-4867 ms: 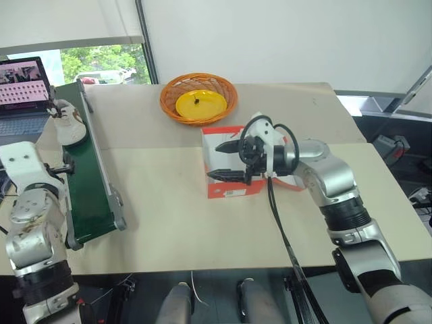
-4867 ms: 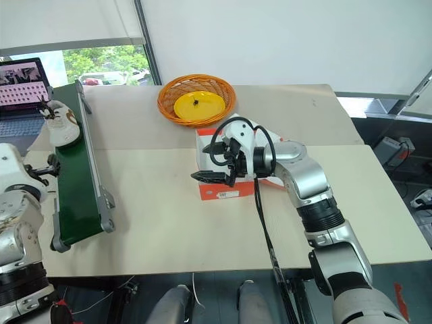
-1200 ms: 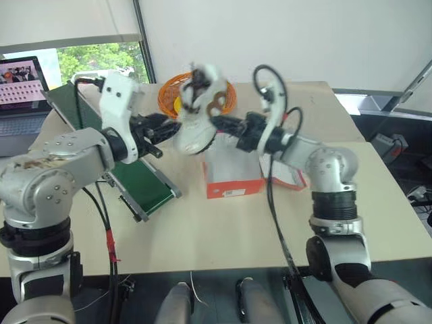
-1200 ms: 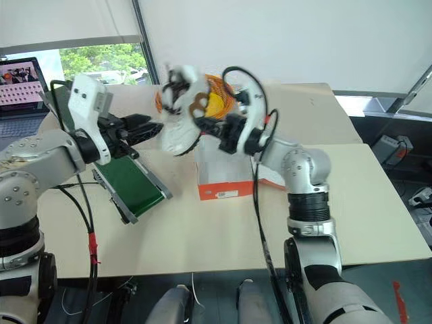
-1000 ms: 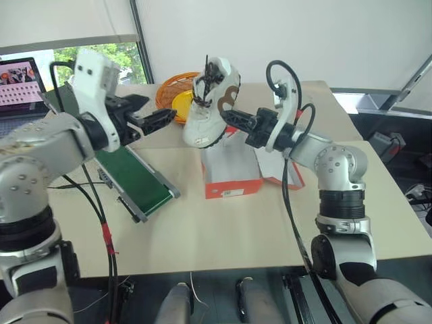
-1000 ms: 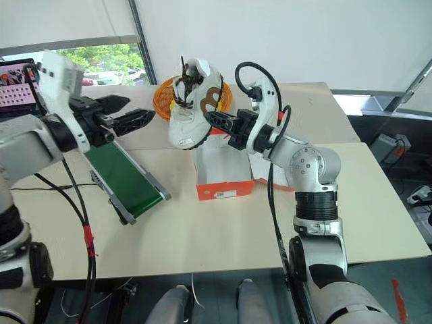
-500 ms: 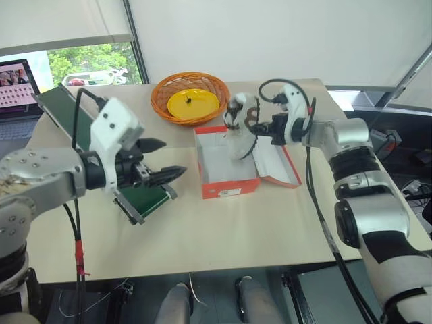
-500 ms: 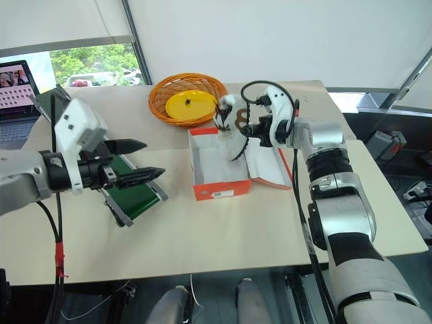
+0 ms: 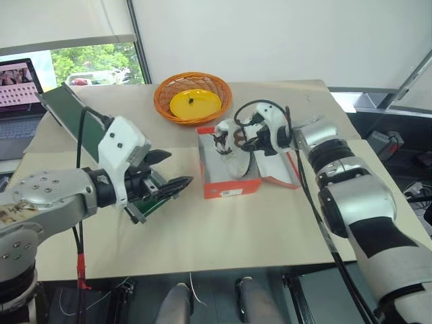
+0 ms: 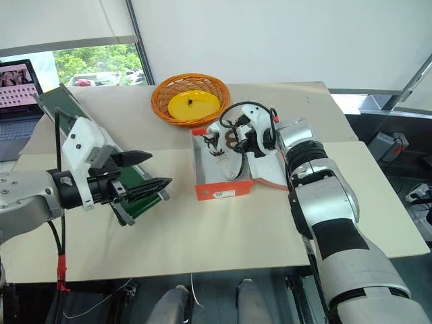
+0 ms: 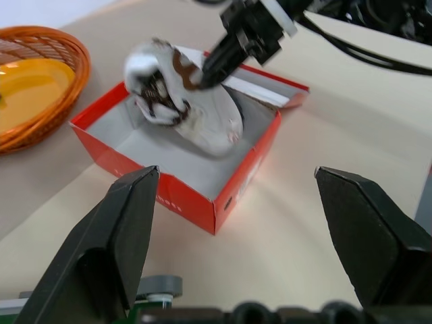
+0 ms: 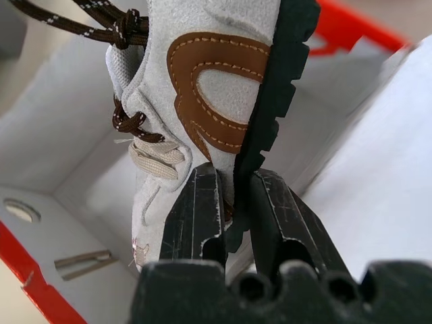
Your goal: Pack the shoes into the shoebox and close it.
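While the right gripper pinches a white sneaker by its sole edge at the centre of the left eye view, the shoe hangs partly inside the open orange-red shoebox. Released now, it could likely land tilted or catch the wall, blocking the lid. At lower left, the left gripper waits empty, fingers spread. From the left wrist view, the sneaker tilts over the white interior. From the right wrist view, its black sole sits clamped between closed fingers, brown curved mark showing.
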